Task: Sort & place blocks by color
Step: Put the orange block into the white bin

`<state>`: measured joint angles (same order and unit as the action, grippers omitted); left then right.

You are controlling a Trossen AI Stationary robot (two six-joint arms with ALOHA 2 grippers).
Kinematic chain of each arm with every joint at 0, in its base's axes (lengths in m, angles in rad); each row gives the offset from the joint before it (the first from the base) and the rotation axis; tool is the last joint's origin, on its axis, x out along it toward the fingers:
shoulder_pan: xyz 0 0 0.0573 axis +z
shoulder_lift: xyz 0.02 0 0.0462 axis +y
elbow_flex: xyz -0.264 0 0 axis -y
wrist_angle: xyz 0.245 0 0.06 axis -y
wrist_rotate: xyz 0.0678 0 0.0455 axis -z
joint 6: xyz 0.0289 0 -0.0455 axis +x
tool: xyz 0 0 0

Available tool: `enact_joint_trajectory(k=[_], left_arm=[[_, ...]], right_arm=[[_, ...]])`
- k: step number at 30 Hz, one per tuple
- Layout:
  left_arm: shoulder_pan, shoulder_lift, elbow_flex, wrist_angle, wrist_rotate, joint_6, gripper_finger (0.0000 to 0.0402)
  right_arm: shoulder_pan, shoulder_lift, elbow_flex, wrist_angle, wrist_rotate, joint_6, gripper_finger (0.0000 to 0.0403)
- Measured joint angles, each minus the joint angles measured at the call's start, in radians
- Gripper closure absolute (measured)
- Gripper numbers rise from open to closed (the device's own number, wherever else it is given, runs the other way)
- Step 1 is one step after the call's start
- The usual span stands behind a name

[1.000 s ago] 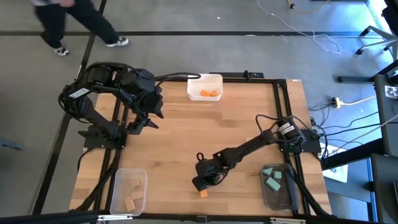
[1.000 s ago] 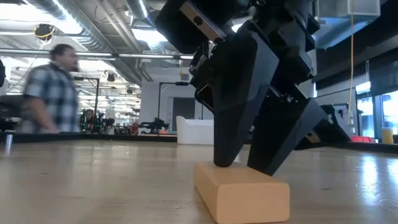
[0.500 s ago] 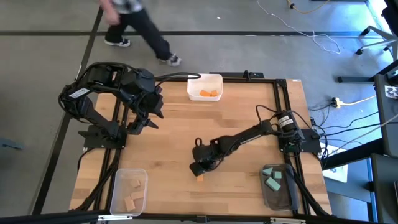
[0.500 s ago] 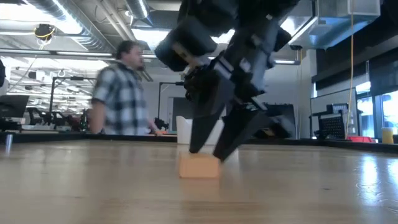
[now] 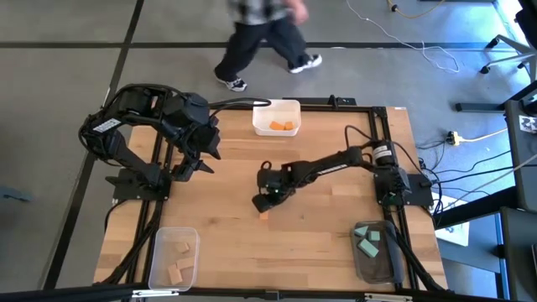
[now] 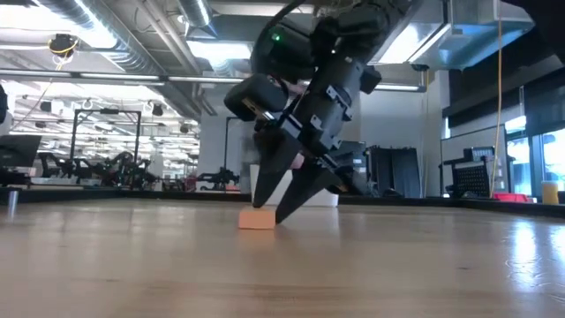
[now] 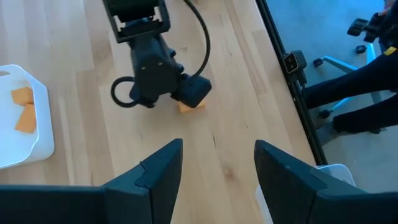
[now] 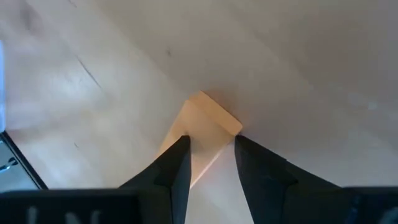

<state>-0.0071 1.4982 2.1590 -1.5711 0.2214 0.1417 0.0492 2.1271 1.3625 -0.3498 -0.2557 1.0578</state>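
Observation:
A small orange block (image 5: 263, 216) lies on the wooden table near its middle; in the low view the block (image 6: 256, 219) rests flat on its underside. My right gripper (image 5: 267, 205) reaches in from the table's right and is shut on it, and the right wrist view shows the block (image 8: 209, 119) between the two fingers. My left gripper (image 5: 201, 159) is raised at the table's left, open with nothing between its fingers (image 7: 163, 171). From there it looks down on the right arm and the block (image 7: 189, 107). My right gripper pinches the orange block between its two fingers, on the two long sides (image 8: 194, 142) at the end nearest the wrist. The fingers (image 6: 267, 184) slant down from the table's right and lie along the block. The block's underside stays on the table.
A white bin (image 5: 277, 107) with orange blocks stands at the far edge. A clear bin (image 5: 159, 252) with tan blocks is at the near left, and another bin (image 5: 388, 260) with teal blocks at the near right. A person walks on the floor beyond the far edge.
My right gripper has swung from near the table's near edge toward the far edge and a little left, rolling its wrist. The orange block has slid along the table with it, staying flat. The person has walked from left to right behind the table.

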Motion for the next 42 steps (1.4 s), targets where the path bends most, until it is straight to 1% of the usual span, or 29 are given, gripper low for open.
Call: enact_joint_trajectory(k=[2, 6, 9, 11, 16, 18, 22, 24, 26, 30, 32, 34, 38, 42], left_arm=[[0.000, 0.000, 0.000, 0.000, 0.000, 0.000, 0.0210], [0.000, 0.000, 0.000, 0.000, 0.000, 0.000, 0.0210], [0.000, 0.000, 0.000, 0.000, -0.001, 0.000, 0.0210], [0.000, 0.000, 0.000, 0.000, -0.004, 0.000, 0.0210], [0.000, 0.000, 0.000, 0.000, -0.029, -0.001, 0.0210], [0.000, 0.000, 0.000, 0.000, -0.029, -0.001, 0.0210], [0.000, 0.000, 0.000, 0.000, -0.029, -0.001, 0.0210], [0.000, 0.000, 0.000, 0.000, -0.028, 0.000, 0.0210], [0.000, 0.000, 0.000, 0.000, -0.028, 0.000, 0.0210], [0.001, 0.000, 0.000, 0.000, -0.028, 0.000, 0.0210], [0.003, 0.000, 0.000, 0.000, -0.025, 0.000, 0.0210], [0.003, 0.000, 0.000, 0.000, -0.025, 0.000, 0.0210], [0.003, 0.000, 0.000, 0.000, -0.025, 0.000, 0.0210], [0.003, 0.000, 0.000, 0.000, -0.027, -0.001, 0.0210]], right_arm=[[-0.011, 0.000, -0.002, 0.026, -0.010, -0.015, 0.0276], [-0.026, 0.004, -0.005, 0.087, -0.116, -0.018, 0.0276], [-0.023, 0.007, -0.006, 0.131, -0.123, -0.066, 0.0276], [-0.022, 0.001, -0.006, 0.127, -0.101, -0.028, 0.0276], [-0.006, -0.053, 0.009, 0.086, 0.059, -0.004, 0.0276], [0.000, -0.075, 0.045, 0.001, 0.104, -0.007, 0.0276], [0.034, -0.076, 0.187, -0.254, 0.192, -0.017, 0.0276], [0.064, -0.066, 0.256, -0.312, 0.248, -0.019, 0.0276], [0.088, -0.061, 0.298, -0.382, 0.279, -0.020, 0.0276], [0.113, -0.049, 0.359, -0.410, 0.282, -0.004, 0.0276], [0.124, -0.031, 0.382, -0.391, 0.282, -0.016, 0.0276], [0.133, -0.010, 0.384, -0.422, 0.248, -0.023, 0.0276], [0.139, 0.002, 0.383, -0.410, 0.196, -0.003, 0.0276], [0.135, 0.000, 0.383, -0.389, 0.189, -0.045, 0.0276]])
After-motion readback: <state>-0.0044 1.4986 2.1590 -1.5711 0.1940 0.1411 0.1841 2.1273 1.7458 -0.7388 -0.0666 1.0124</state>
